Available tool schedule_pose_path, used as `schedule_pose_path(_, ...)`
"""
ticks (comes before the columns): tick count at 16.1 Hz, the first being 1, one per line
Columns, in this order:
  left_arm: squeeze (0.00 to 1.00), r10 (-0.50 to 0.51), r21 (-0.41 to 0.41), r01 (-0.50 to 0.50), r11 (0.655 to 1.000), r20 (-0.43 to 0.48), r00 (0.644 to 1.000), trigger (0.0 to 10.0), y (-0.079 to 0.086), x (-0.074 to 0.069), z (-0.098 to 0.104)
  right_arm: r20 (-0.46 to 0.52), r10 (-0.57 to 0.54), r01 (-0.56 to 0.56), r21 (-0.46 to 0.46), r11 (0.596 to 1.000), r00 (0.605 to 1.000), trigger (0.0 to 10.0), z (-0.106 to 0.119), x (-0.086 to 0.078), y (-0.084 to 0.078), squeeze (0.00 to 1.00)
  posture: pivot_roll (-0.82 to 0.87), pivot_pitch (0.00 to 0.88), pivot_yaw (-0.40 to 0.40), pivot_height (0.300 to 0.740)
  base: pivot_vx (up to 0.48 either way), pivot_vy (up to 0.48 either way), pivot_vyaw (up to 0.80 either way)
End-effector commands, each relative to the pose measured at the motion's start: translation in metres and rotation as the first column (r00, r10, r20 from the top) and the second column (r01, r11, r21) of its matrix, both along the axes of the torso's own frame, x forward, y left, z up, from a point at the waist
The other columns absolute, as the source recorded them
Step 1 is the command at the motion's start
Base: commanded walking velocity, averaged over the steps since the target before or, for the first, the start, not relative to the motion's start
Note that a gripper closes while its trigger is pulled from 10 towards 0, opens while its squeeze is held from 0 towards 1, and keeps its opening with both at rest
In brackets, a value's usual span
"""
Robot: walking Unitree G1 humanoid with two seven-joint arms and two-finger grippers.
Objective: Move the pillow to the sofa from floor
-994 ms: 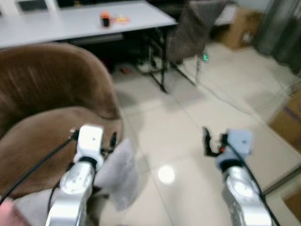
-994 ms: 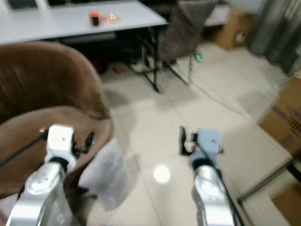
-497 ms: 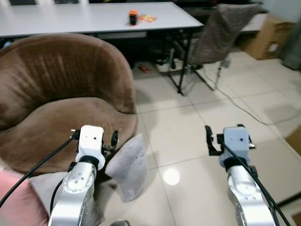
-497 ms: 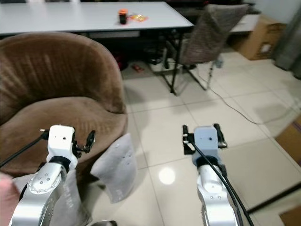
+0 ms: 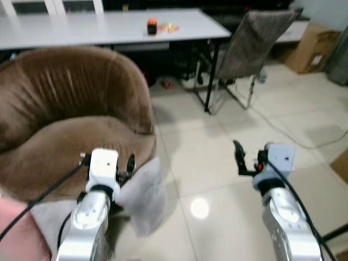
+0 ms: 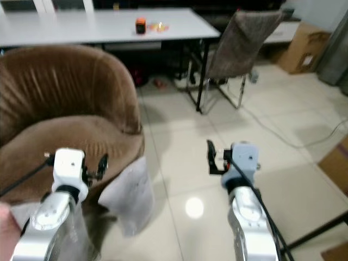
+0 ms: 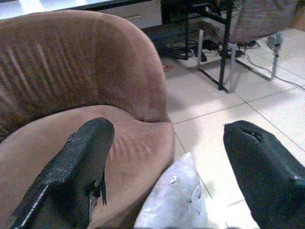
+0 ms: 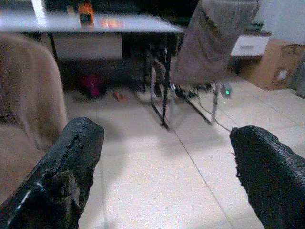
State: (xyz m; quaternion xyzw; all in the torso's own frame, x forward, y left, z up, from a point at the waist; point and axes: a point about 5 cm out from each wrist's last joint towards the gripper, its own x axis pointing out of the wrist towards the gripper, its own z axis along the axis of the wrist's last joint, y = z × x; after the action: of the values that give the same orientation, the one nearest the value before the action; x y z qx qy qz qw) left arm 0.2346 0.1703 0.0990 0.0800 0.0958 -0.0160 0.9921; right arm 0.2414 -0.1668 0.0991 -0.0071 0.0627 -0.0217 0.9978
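Note:
A pale grey pillow [image 5: 145,194] stands on its edge on the tiled floor, leaning against the front of the brown round sofa [image 5: 65,117]. It also shows in the left wrist view as the pillow [image 7: 176,202], below the sofa seat [image 7: 119,143]. My left gripper [image 7: 167,167] is open, raised just above and left of the pillow, with nothing between its fingers [image 7: 78,167]. My right gripper [image 8: 167,176] is open over bare floor to the right, well apart from the pillow.
A long white table [image 5: 109,27] with a small orange object [image 5: 151,25] stands behind the sofa. A grey fabric chair [image 5: 244,49] is at the back right, cardboard boxes [image 5: 310,41] beyond it, and a cable on the floor. Something pink [image 5: 16,228] lies at the lower left.
The camera has shifted slightly, so the whole scene sits a little differently. Both arms hold about the same raised pose and the pillow still leans against the sofa.

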Motion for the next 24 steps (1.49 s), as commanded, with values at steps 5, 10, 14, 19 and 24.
schedule_pose_path(5, 0.0, -0.034, -0.05, 0.034, 0.998, -0.008, 0.999, 10.0, -0.004, -0.006, -0.001, 0.031, 0.044, -0.043, -0.039, 0.998, 0.999, 10.0, 0.007, -0.002, 0.001, 0.0, -0.01, 0.0, -0.055, 0.74, 0.0, 0.0, 0.0)
schedule_pose_path(10, 0.05, -0.036, -0.05, 0.036, 0.998, -0.007, 0.999, 10.0, -0.004, -0.003, 0.001, -0.019, 0.051, -0.051, -0.019, 0.998, 0.999, 10.0, 0.0, -0.003, 0.008, 0.0, 0.0, 0.0, -0.046, 0.74, 0.361, 0.0, 0.32)
schedule_pose_path(14, 0.05, -0.034, -0.048, 0.034, 0.998, -0.009, 0.999, 10.0, -0.004, -0.002, 0.0, -0.032, 0.047, -0.046, 0.038, 0.998, 0.998, 10.0, 0.0, -0.001, 0.007, 0.0, -0.01, 0.0, -0.044, 0.74, 0.365, 0.0, 0.73)
schedule_pose_path(19, 0.05, -0.03, -0.051, 0.03, 0.998, -0.007, 1.0, 10.0, -0.004, -0.003, 0.001, -0.011, 0.031, -0.032, -0.026, 0.999, 0.999, 10.0, 0.003, 0.001, 0.004, 0.0, 0.0, 0.0, -0.053, 0.74, 0.355, 0.0, 0.1)
schedule_pose_path(24, 0.0, -0.002, -0.045, 0.002, 0.999, 0.005, 1.0, 10.0, -0.002, -0.004, 0.001, 0.013, 0.087, -0.088, 0.073, 0.993, 0.996, 10.0, 0.009, 0.005, 0.009, 0.0, 0.01, 0.0, -0.064, 0.74, 0.261, 0.0, 0.0)
